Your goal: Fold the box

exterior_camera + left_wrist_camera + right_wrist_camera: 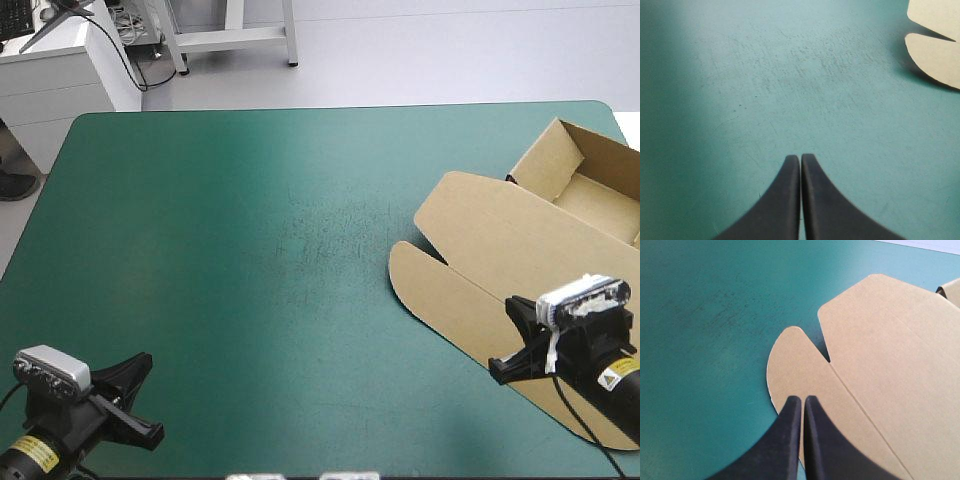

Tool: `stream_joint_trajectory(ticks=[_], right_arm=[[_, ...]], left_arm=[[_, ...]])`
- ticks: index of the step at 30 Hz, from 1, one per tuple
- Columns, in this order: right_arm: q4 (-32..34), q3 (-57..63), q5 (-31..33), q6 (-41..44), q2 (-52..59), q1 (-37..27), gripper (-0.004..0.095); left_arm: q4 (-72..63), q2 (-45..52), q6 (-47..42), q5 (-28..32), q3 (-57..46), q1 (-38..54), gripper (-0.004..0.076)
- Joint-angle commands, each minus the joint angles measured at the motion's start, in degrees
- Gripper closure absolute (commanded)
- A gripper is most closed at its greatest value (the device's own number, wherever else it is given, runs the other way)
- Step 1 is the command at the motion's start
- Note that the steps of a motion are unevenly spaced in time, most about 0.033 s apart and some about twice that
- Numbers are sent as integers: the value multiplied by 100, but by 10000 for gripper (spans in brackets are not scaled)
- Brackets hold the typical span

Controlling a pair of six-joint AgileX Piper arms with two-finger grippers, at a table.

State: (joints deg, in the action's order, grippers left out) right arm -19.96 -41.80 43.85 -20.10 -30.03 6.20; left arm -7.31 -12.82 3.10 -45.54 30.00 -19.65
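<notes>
left gripper [800, 157] sits at the desk's [250, 250] near left, fingers pressed together on nothing. the brown box [540, 235] lies along the right side, tray [600, 190] open at the far end, lid [470, 260] flat. right gripper [803, 399], fingers together too, is over the lid's rounded flap [795, 365].

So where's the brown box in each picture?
High view: box on the table's right side, tray at the far corner.
Left wrist view: only flap tips, ahead of the left claw.
Right wrist view: flat lid just ahead of the right claw.
Shared landmark: the rounded flap.
</notes>
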Motion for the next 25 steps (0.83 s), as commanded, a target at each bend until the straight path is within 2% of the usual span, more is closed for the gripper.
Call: stream_joint_trajectory(ticks=[1, 9, 25], right_arm=[[-92, 403, -633, -36, 477, 22, 908], [-92, 1180, -912, -36, 1634, 22, 908], [-70, 1791, -943, 242, 2891, 22, 908]], left_arm=[[-104, 349, 10, 563, -160, -22, 732], [-132, 1021, 10, 674, -515, -22, 732], [-109, 1071, 10, 539, -515, -22, 732]])
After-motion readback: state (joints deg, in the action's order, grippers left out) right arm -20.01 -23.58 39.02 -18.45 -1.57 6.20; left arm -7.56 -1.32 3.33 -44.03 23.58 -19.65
